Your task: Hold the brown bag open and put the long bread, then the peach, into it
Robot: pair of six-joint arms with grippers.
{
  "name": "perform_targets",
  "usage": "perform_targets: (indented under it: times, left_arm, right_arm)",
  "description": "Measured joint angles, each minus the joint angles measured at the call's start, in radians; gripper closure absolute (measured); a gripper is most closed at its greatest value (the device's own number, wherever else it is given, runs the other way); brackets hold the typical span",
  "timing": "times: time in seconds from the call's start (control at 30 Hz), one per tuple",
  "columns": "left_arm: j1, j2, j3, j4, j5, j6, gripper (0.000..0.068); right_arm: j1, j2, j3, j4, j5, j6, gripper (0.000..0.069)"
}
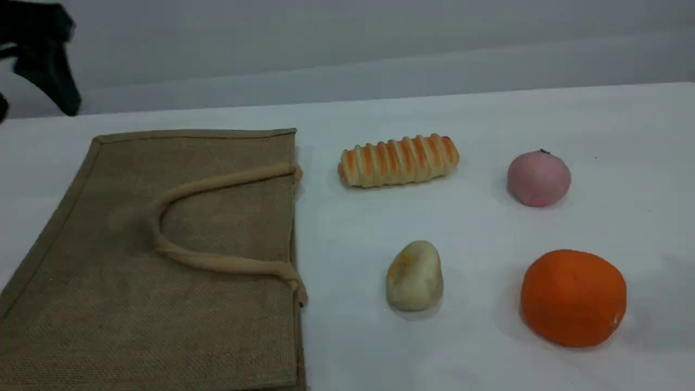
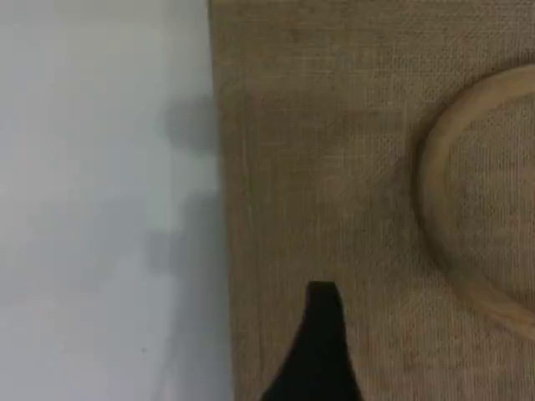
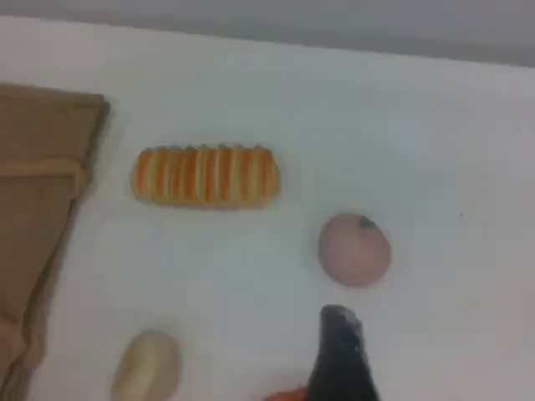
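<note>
Brown bag (image 1: 108,260): coarse woven jute, matt and rough, with smoother padded cloth handles (image 1: 217,184). Long bread (image 1: 399,161) is seen with a slightly glossy ridged crust; peach (image 1: 538,178) and orange (image 1: 573,297) look matt and smooth. Table (image 1: 488,119) is covered in plain white, matt.

The scene view is looking down at a slant across the counter (image 1: 488,108). The left wrist view is hanging close above the brown bag (image 2: 334,167), facing straight down. The right wrist view is sitting higher, sharing the long bread (image 3: 205,175) and the peach (image 3: 354,249) with the scene view.
</note>
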Motion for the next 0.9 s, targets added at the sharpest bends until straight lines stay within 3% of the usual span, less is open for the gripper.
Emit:
perform_targets:
  times: [0.2,0.4,0.9]
  left_arm:
    - [-0.073,0.1,-0.036,0.092,-0.002,-0.126,0.0112]
    - [-0.135,0.205,-0.063,0.099,-0.01,-0.212,0.0112]
    - [-0.146,0.401,-0.063,0.1,-0.08,-0.268,0.0112]
  right_arm:
    - [0.0,0.022,0.0,0.0,0.0,0.0,0.0233]
    - [-0.001,0.022,0.0,0.0,-0.004,-0.002,0.0233]
    - [-0.001,0.022,0.0,-0.003,-0.006,-0.003,0.0233]
